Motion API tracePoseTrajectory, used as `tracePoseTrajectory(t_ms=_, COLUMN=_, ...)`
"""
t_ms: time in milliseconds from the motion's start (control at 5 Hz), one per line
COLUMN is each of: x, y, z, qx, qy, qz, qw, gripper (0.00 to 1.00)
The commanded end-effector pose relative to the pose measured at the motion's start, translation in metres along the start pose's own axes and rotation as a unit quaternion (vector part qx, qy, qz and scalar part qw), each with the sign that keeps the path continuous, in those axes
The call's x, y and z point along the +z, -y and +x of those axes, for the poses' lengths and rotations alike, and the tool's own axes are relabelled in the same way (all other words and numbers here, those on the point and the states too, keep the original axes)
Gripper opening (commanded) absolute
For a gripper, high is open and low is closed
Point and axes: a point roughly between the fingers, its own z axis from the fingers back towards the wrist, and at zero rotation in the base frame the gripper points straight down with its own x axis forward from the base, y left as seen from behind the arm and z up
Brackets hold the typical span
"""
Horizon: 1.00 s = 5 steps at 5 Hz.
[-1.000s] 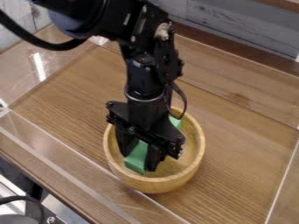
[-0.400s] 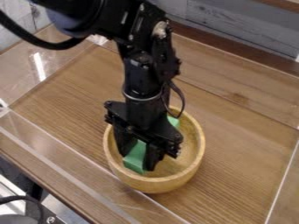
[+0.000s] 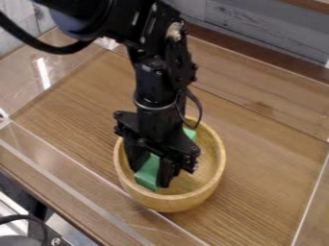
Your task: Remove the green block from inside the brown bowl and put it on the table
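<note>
The brown bowl sits on the table near the front, a round light wooden bowl with thick walls. Inside it stands the green block, tilted and partly covered by the fingers. My black gripper reaches straight down into the bowl and is shut on the green block. More green shows behind the gripper at the bowl's far side. The block's lower end is still within the bowl's rim.
Low clear acrylic walls run along the table's front and left edges. A bare stretch of wood-grain tabletop lies to the right and behind the bowl. The black arm rises above the bowl.
</note>
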Motion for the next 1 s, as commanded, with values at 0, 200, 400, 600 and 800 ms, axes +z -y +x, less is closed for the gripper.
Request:
tracePoseTrajectory(t_ms=0, x=0.0142, y=-0.0017, z=0.0120, qx=0.006, qy=0.031, qz=-0.004, qw=0.9995, gripper=0.00)
tracePoseTrajectory(t_ms=200, x=0.0142, y=-0.0023, z=0.0124, qx=0.007, qy=0.031, qz=-0.005, qw=0.9995, gripper=0.00)
tracePoseTrajectory(t_ms=400, x=0.0143, y=-0.0030, z=0.0129, qx=0.008, qy=0.031, qz=-0.007, qw=0.9995, gripper=0.00)
tracePoseTrajectory(t_ms=600, x=0.0166, y=-0.0036, z=0.0120, qx=0.006, qy=0.032, qz=-0.008, qw=0.9994, gripper=0.00)
tracePoseTrajectory(t_ms=800, x=0.0190, y=-0.0043, z=0.0110, qx=0.005, qy=0.034, qz=-0.010, qw=0.9994, gripper=0.00)
